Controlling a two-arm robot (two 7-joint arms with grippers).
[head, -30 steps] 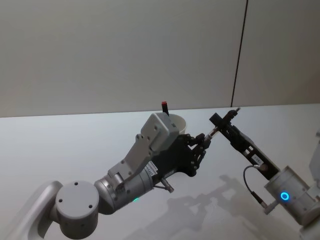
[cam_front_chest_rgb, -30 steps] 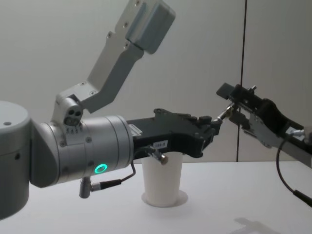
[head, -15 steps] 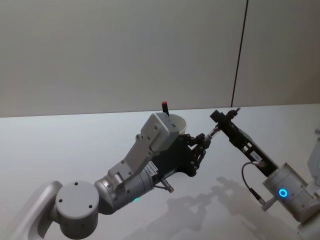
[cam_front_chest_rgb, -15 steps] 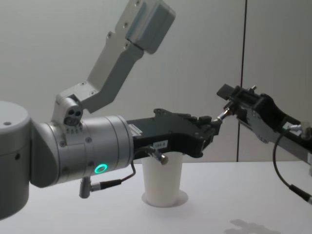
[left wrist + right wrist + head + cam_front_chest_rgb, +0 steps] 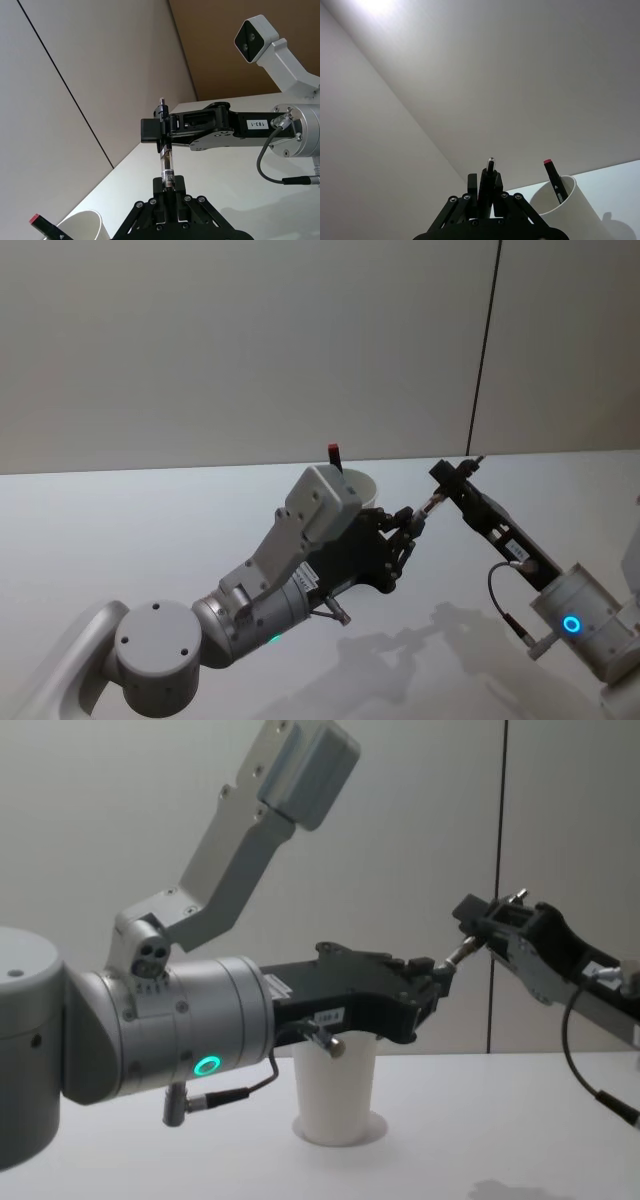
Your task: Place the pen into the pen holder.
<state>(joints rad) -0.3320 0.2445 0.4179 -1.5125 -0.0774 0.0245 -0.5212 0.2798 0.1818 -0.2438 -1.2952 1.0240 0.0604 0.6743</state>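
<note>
A handover above the white table [image 5: 150,530]: your left gripper [image 5: 169,192] and right gripper [image 5: 162,131] both clench the clear-barrelled pen [image 5: 166,164]; next, release one and carry it to the white paper cup pen holder [image 5: 334,1092].

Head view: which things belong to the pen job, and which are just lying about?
Job: pen, gripped by left gripper and right gripper; pen holder.
Just there: red-capped marker standing in the pen holder; table.
</note>
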